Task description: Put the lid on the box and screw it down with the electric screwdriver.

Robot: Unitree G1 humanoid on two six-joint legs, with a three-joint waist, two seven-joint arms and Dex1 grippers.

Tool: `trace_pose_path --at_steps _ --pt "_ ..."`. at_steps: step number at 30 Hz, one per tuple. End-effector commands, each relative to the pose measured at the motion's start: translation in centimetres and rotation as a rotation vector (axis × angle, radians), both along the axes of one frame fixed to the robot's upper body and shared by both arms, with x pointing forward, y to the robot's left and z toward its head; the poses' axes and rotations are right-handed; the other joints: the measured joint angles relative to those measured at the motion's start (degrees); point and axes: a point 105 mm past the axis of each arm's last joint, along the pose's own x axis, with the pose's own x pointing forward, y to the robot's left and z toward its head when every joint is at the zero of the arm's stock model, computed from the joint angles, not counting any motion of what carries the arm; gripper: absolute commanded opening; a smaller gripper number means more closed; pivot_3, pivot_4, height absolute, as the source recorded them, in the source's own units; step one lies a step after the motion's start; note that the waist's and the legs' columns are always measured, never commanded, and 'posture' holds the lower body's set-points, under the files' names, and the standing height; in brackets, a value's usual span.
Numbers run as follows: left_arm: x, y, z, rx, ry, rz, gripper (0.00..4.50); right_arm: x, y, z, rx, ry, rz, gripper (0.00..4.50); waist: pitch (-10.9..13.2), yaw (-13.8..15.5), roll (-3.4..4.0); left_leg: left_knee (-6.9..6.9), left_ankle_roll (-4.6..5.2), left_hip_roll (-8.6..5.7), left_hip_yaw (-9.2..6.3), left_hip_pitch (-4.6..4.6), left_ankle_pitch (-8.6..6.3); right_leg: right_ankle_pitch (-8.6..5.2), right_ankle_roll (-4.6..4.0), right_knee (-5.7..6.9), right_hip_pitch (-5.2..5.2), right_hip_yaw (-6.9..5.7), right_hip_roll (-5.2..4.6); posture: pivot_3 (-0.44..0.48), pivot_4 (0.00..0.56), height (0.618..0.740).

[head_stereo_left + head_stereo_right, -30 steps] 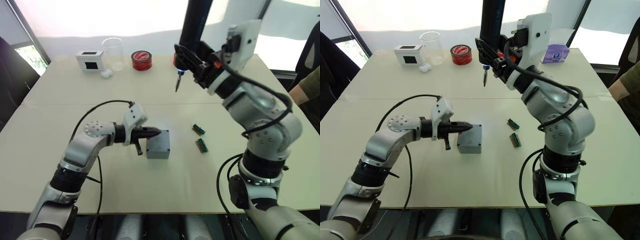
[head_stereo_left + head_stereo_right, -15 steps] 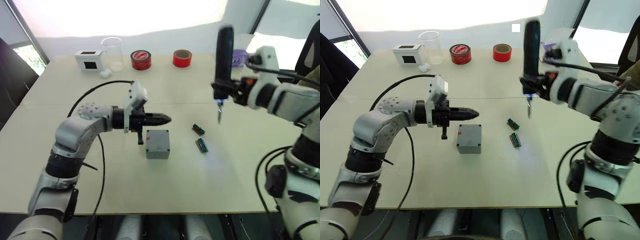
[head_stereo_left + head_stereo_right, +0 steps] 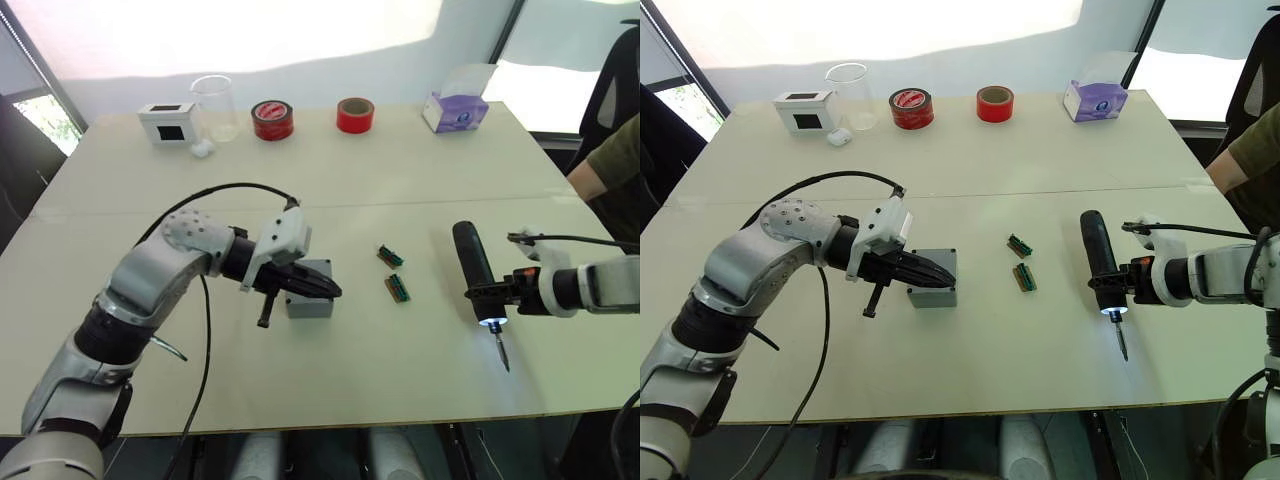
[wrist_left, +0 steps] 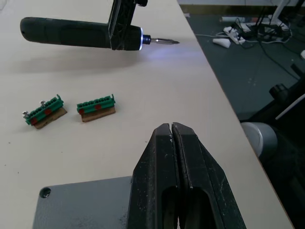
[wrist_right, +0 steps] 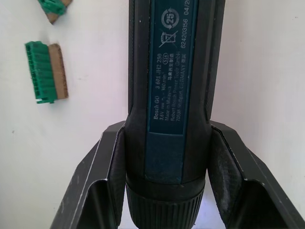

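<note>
My right pincer (image 3: 1110, 283) is clamped on the screwdriver (image 3: 1098, 258), held lying flat above the table. The lidded box (image 3: 932, 291) sits well off toward my left pincer (image 3: 930, 271), which hovers closed and empty above it.

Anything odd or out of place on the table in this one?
Nothing stands out. The box sits flat with its lid on, the left gripper shut above it; the right gripper holds the screwdriver low over the table.
</note>
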Motion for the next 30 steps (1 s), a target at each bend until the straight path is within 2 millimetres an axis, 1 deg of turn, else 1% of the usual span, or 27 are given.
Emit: trace_pose_path --at_steps 1,5,7,8,9,10,12,13,18,20,24,25,27,29,30 --pt "0.0 0.0 0.7 -0.01 -0.05 0.008 0.0 0.5 -0.2 1.2 -0.005 -0.026 0.002 1.8 0.0 0.7 0.0 0.01 0.0 -0.01 0.0 0.0 0.0 0.0 0.0 0.0 0.0 0.0 0.0 0.0 0.15 0.74" --pt "0.2 0.1 0.5 -0.008 -0.068 0.038 0.0 0.6 -0.5 0.1 -0.022 0.021 -0.016 1.8 0.0 1.2 -0.02 0.06 0.0 -0.02 -0.01 0.0 0.0 0.0 0.0 0.02 0.01 0.0 -0.01 0.0 0.15 0.74" --pt "0.3 0.2 0.5 -0.009 -0.076 0.052 0.0 0.8 -0.5 -0.3 -0.034 0.031 -0.022 2.82 0.0 1.1 -0.02 0.08 0.0 -0.03 -0.01 -0.02 0.0 0.0 0.01 0.02 0.02 0.0 -0.02 0.0 0.15 0.74" --pt "0.3 0.2 0.5 -0.009 -0.078 0.058 0.0 0.9 -0.5 -0.3 -0.037 0.031 -0.021 2.9 0.0 1.1 -0.04 0.09 0.0 -0.04 -0.01 -0.02 0.0 0.0 0.01 0.01 0.03 0.0 -0.02 0.0 0.15 0.74" --pt "0.3 0.3 0.6 -0.009 -0.08 0.064 0.0 0.9 -0.5 -0.3 -0.038 0.031 -0.019 3.13 0.0 1.0 -0.05 0.09 0.0 -0.03 -0.02 -0.02 0.0 0.01 0.01 0.01 0.04 0.0 -0.02 0.0 0.15 0.74" --pt "0.4 0.4 0.6 -0.009 -0.082 0.07 0.0 0.9 -0.5 -0.3 -0.049 0.032 -0.016 3.68 0.0 1.1 -0.05 0.1 0.0 -0.03 -0.03 -0.02 0.0 0.01 0.01 0.02 0.04 -0.02 -0.02 0.0 0.15 0.74" --pt "0.6 0.6 0.6 -0.009 -0.088 0.085 0.0 0.9 -0.6 -0.5 -0.06 0.034 -0.014 4.29 0.0 1.1 -0.05 0.11 0.0 -0.03 -0.05 -0.02 0.0 0.01 0.01 0.02 0.05 -0.03 -0.02 0.0 0.15 0.74" --pt "0.7 0.7 0.7 -0.01 -0.091 0.093 0.0 0.9 -0.6 -0.5 -0.064 0.035 -0.012 4.48 0.0 1.1 -0.06 0.11 0.0 -0.03 -0.06 -0.02 0.0 0.01 0.01 0.02 0.06 -0.04 -0.02 0.0 0.15 0.74" --pt "1.4 1.3 0.9 -0.013 -0.108 0.139 0.0 0.9 -0.4 -0.5 -0.076 0.027 0.007 4.48 0.0 1.1 -0.07 0.15 0.0 -0.04 -0.09 -0.01 0.0 0.01 0.01 0.02 0.09 -0.07 -0.02 0.0 0.15 0.74" --pt "1.9 1.6 1.3 -0.023 -0.117 0.167 0.0 1.2 -0.3 -0.2 -0.07 0.009 0.008 4.48 0.0 1.1 -0.07 0.15 0.0 -0.04 -0.1 -0.01 0.0 0.01 0.01 0.02 0.1 -0.07 -0.02 0.0 0.15 0.74" --pt "3.3 3.0 2.5 -0.057 -0.137 0.254 0.0 2.5 0.3 2.4 -0.021 -0.098 0.014 4.48 0.0 1.0 -0.06 0.16 -0.01 -0.04 -0.1 -0.01 0.0 0.01 0.01 0.05 0.08 -0.08 -0.02 0.0 0.15 0.74" --pt "3.8 3.5 2.5 -0.044 -0.168 0.278 0.0 2.8 0.6 3.3 0.012 -0.129 0.02 4.48 0.0 0.9 -0.06 0.15 -0.01 -0.04 -0.09 -0.01 0.0 0.01 0.01 0.06 0.06 -0.08 -0.02 0.0 0.15 0.74" --pt "4.4 4.5 2.6 -0.033 -0.183 0.324 0.0 3.3 0.8 4.6 0.014 -0.19 0.031 4.48 0.0 0.9 -0.04 0.14 -0.01 -0.04 -0.07 -0.01 0.0 0.01 0.01 0.08 0.02 -0.07 -0.02 0.0 0.15 0.74" --pt "4.9 5.6 3.0 -0.048 -0.186 0.367 0.0 3.9 1.0 6.2 0.015 -0.267 0.049 4.48 0.0 0.9 -0.05 0.13 -0.01 -0.03 -0.09 -0.01 0.0 0.01 0.01 0.08 0.02 -0.08 0.0 0.0 0.15 0.74" --pt "5.2 6.2 3.3 -0.066 -0.182 0.4 0.0 4.4 1.4 7.4 0.013 -0.33 0.071 4.48 0.0 0.9 -0.05 0.12 -0.01 -0.03 -0.08 -0.01 0.0 0.01 0.01 0.07 0.02 -0.08 0.0 0.0 0.15 0.74"
